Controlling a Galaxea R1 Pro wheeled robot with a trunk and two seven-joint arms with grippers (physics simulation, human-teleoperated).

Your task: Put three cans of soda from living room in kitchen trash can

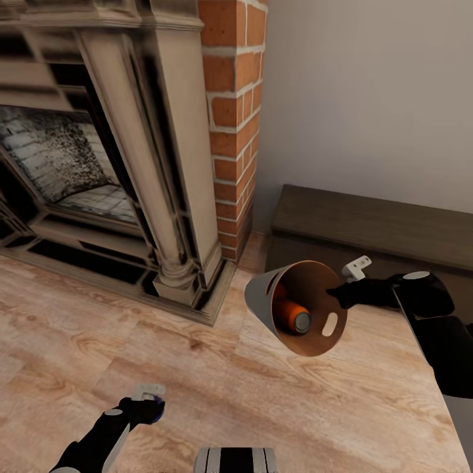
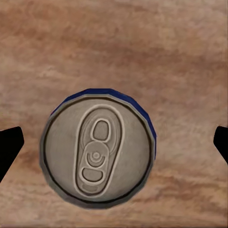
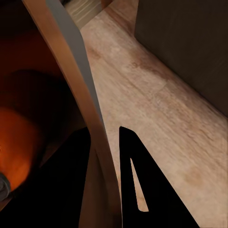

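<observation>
Both arms were glossy black with pale grey round caps at the joints. The right arm carried a small white bracket near its wrist, and its fingers were flat black wedges, one with a narrow slot. A grey-and-black striped block showed on the trunk.

Head view looking down over wood floor, wrist views close to it, facing same boards

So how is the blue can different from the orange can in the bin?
The blue can is blue; the orange can is orange. The blue can stands upright between the left gripper's open fingers, while the orange can lies on its side inside the tilted bin, whose rim the right gripper pinches. Both have silver tops.
</observation>
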